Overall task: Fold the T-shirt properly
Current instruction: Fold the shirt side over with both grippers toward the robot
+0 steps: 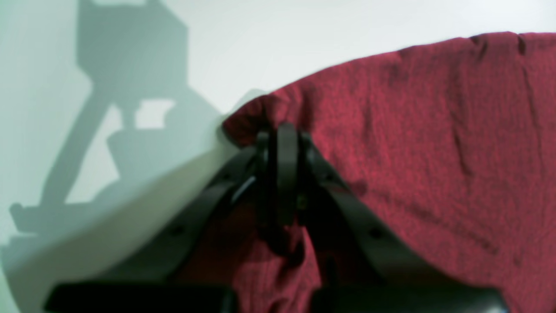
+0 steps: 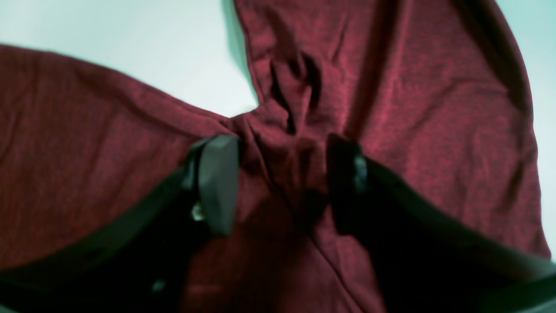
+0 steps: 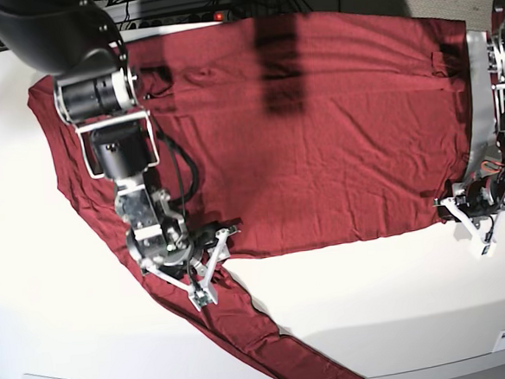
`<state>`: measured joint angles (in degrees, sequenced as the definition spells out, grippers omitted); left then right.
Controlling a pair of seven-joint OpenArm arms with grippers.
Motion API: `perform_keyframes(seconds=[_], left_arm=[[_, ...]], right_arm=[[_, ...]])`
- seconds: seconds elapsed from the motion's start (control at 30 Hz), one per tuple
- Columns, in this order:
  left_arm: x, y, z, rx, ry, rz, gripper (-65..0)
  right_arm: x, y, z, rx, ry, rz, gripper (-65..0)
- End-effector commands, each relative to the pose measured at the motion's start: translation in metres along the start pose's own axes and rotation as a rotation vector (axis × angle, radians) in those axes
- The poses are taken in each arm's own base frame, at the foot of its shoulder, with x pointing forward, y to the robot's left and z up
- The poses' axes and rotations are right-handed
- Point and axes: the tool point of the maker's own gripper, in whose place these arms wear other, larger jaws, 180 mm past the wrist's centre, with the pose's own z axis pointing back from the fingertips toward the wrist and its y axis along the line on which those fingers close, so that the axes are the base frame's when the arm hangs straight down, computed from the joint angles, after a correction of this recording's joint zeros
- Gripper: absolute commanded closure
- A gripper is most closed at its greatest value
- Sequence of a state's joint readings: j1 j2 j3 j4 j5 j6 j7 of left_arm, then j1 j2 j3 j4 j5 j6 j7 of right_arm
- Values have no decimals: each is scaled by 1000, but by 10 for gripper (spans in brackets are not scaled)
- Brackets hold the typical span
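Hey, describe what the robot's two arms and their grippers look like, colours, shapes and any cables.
The right arm is built of black and silver cylindrical segments with black cables looping beside it. Its right gripper has black curved fingers with flat dark grey pads. The left arm is also black and silver; its left gripper has black fingers, with whitish bracket parts seen from the base view.

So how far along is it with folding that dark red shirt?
Early on. Done: the dark red long-sleeved knit shirt lies flat on the white table, with its far side folded in. In hand: the left gripper is shut on the shirt's edge, and the right gripper stands open over the bunched cloth where a sleeve joins. Left: gripping there, then the remaining folds, including the sleeve trailing toward the table's front.
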<state>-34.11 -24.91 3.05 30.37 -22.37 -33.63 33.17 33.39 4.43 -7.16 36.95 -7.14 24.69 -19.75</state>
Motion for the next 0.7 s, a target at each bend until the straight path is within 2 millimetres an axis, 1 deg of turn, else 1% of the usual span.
perform_keyframes(seconds=[0.0,0.07,0.13,0.17,0.3,0.43,0.53,0.6,0.67], left_arm=[[18,5,7,8,-35,-11,0],[18,5,7,8,-36,-11,0],[18,6,7,8,-36,-11,0],[18,6,7,8,-36,-11,0],[18,6,7,8,-36,-11,0],[21,5,8,8,-50,-12,0],[31,9,9,32,-82,1,0],[38,17,11,72,-99,25,0],[48,19,13,87,-124,32,0]], right_arm=[[11,-4,2,-9,-12,6,-248],[4,-1,1,-5,2,4,-133],[1,-4,1,-8,5,3,-19],[2,-3,1,-5,2,0,0],[15,-1,3,16,-39,-46,0],[27,-6,7,5,-67,-38,0],[36,-18,11,-25,-79,-29,0],[43,-32,15,-66,-85,-30,0],[53,-44,19,-89,-94,-28,0]])
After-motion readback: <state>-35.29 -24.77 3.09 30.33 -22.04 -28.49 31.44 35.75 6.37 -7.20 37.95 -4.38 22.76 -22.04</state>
